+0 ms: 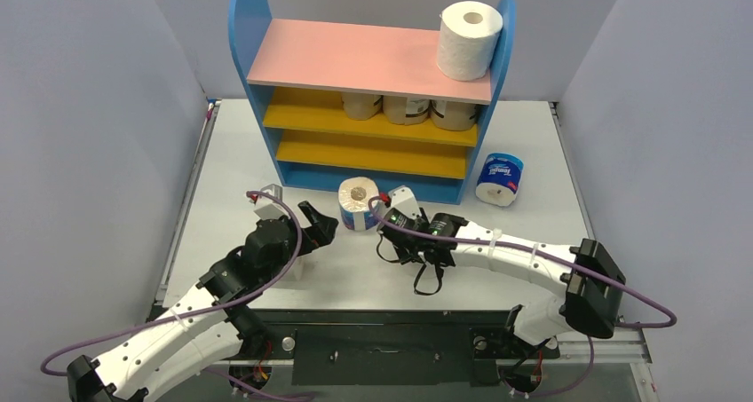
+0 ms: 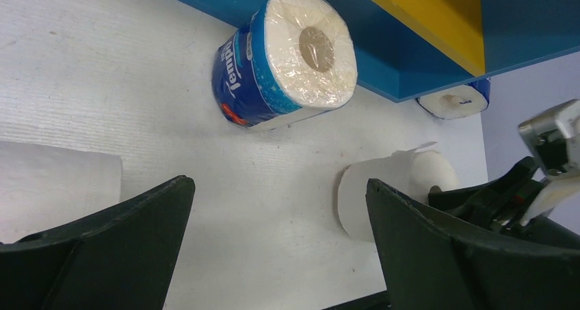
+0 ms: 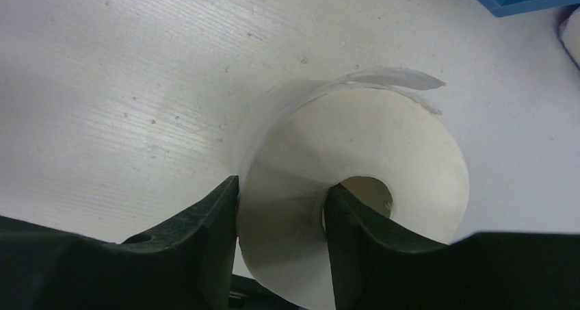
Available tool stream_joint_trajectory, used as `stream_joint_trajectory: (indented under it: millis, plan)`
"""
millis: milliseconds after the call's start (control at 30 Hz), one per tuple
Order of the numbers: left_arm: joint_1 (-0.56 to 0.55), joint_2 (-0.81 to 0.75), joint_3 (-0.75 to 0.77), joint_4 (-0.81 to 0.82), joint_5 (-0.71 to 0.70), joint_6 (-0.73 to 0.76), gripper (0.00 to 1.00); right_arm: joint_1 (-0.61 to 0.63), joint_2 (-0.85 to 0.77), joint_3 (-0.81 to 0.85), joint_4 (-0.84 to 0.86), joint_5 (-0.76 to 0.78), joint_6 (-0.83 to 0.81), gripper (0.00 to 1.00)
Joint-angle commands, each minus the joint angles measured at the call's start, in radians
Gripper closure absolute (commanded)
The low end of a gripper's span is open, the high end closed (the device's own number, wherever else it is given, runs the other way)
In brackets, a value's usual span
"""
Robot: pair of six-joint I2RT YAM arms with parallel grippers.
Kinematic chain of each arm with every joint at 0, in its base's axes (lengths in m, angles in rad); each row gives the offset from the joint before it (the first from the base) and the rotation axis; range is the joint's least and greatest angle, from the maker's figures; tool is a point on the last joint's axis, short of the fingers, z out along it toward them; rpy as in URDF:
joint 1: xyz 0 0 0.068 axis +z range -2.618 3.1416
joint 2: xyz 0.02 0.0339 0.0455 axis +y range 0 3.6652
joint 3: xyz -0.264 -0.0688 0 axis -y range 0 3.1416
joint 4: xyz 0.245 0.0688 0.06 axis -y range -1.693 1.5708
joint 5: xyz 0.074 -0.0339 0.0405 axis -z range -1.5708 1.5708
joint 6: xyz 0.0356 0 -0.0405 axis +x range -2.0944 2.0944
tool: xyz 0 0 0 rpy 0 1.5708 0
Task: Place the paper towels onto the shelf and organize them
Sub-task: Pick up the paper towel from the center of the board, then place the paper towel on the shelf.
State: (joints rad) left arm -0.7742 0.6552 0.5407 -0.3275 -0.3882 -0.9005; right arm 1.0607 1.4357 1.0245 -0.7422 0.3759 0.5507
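- My right hand (image 3: 280, 194) is clamped on a plain white roll (image 3: 356, 139). One finger presses the outside of the paper and the other reaches into the hollow core, so the wall of the roll is pinched between them.
- This white roll stands on the pale surface (image 1: 231, 153) with its flat end facing my wrist. A loose outer sheet curls away from its far edge.
- My left hand (image 2: 277, 187) is over the surface with its fingers spread wide apart. Mostly bare surface shows between them.
- Just ahead of my left hand is a blue-wrapped roll (image 2: 287, 60). It is sealed in clear film with blue-and-white print, and a tan core shows at its end. It sits close to the blue base of the shelf (image 1: 247, 29), between my two hands.
- At the left edge of my left wrist view, another white roll (image 2: 55, 187) lies beside my finger.
- A second blue-wrapped roll (image 1: 499, 178) lies on its side by the shelf's right end.
- Three tan-wrapped rolls (image 1: 406, 109) sit in a row on the upper yellow board, towards the right.
- One tall white roll (image 1: 469, 40) stands upright at the right end of the pink top board.
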Motion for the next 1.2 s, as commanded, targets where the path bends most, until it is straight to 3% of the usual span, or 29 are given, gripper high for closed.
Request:
stream_joint_trajectory:
  millis: [0, 367, 767, 967, 1167]
  plan:
    - [0.011, -0.024, 0.019, 0.024, -0.011, 0.033, 0.03, -0.003, -0.097, 0.154, -0.08, 0.051, -0.048, 0.74]
    - [0.021, -0.015, 0.131, 0.147, -0.038, 0.168, 0.03, 0.0, -0.073, 0.676, -0.264, 0.19, -0.175, 0.75]
    - [0.024, 0.004, 0.222, 0.397, 0.014, 0.369, 0.04, 0.029, 0.088, 1.228, -0.348, 0.201, -0.297, 0.75]
    - [0.024, 0.045, 0.287, 0.482, 0.031, 0.45, 0.04, 0.041, 0.136, 1.385, -0.362, 0.207, -0.341, 0.75]
    - [0.026, 0.109, 0.33, 0.638, 0.097, 0.531, 0.04, 0.048, 0.119, 1.376, -0.253, 0.272, -0.408, 0.75]
